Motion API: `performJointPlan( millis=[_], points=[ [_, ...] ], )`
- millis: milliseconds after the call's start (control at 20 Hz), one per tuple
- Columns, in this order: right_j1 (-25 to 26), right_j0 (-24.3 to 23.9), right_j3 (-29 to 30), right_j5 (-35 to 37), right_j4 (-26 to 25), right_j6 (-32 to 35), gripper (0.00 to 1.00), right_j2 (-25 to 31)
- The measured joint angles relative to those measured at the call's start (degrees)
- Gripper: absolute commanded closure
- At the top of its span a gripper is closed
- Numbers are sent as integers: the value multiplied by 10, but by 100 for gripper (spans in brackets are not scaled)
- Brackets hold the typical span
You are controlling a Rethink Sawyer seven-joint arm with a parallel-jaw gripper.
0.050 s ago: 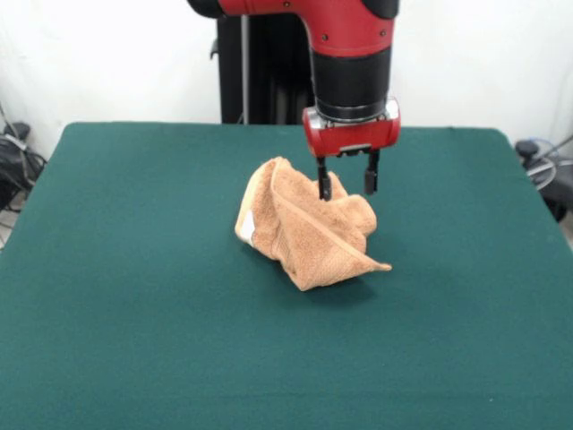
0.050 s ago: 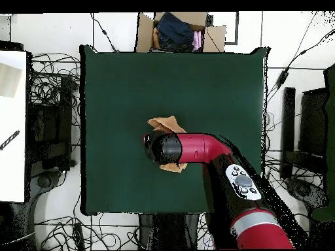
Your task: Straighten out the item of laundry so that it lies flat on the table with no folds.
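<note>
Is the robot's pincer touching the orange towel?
Not touching. In the front view the open pincer has one fingertip above the crumpled towel; the other hangs to the right of the first. In the overhead view the arm hides the spot.

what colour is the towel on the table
Light orange-tan; the towel lies crumpled on the dark green table, clearest in the front view.

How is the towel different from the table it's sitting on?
The towel is light orange-tan, while the table is dark green. The towel is small and the table is far bigger, showing on every side of it. The towel is crumpled into a lumpy heap with folds, while the table is flat and smooth. The gripper hangs open over the towel's top.
</note>
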Motion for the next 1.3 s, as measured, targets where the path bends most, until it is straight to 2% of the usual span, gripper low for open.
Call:
performJointPlan(
  millis=[1300],
  points=[
    [1, -7, -25, 1, -2, 0, 0, 2]
  ],
)
